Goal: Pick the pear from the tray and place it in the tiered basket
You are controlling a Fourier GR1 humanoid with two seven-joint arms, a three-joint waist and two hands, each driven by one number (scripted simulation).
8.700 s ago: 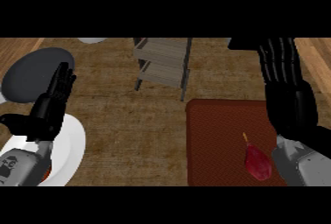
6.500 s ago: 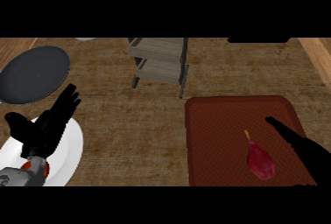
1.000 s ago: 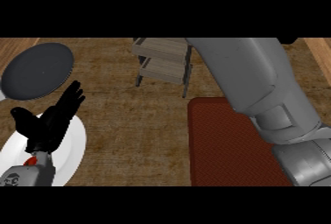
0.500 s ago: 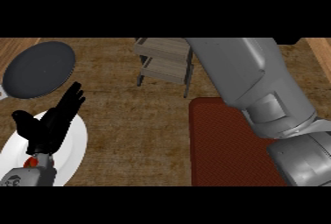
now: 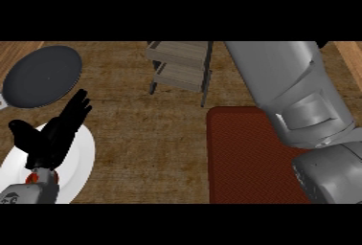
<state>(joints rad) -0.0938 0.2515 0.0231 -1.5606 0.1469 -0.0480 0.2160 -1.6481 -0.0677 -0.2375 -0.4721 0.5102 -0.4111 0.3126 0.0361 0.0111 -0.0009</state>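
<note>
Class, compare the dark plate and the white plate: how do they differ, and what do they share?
Colour: the dark plate is grey-black; the white plate is white. Place: the dark plate lies farther from the robot, the white plate nearer. Cover: the dark plate shows bare, while the left hand hangs open over the white plate. Both are round and lie left of the basket.

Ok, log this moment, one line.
left hand open over white plate | right forearm over tray beside basket | right hand unseen | pear unseen

Top edge cut off right forearm [image 5: 283,81]; right hand out of view. Forearm hid tray [image 5: 240,158] along right side. Top edge also cropped tiered basket [image 5: 180,72].
</note>
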